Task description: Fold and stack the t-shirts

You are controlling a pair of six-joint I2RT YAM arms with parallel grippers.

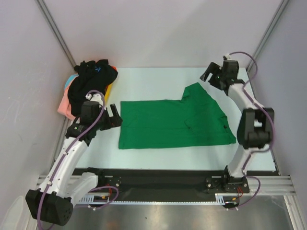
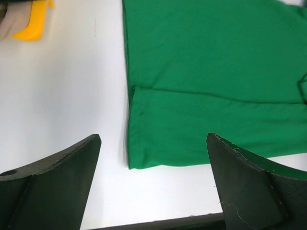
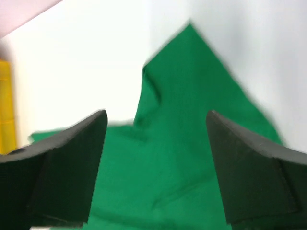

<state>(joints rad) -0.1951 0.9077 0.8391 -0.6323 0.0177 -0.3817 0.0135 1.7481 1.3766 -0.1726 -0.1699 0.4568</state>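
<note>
From above, the pale table (image 1: 158, 76) holds the plain bright green cloth t-shirt (image 1: 177, 122) at centre, between my left gripper (image 1: 114, 116) and right gripper (image 1: 211, 75), both spread and empty. Left wrist: the hem corner lies just ahead. Right wrist: the sleeve point, blurred; I judge a shallow pinch could slip and bunch it.

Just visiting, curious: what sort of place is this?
Likely a robot lab test cell: plain walls box in a white table, two robot arms are bolted to a metal rail at its edge, and a green t-shirt lies flat near a shirt pile.
</note>
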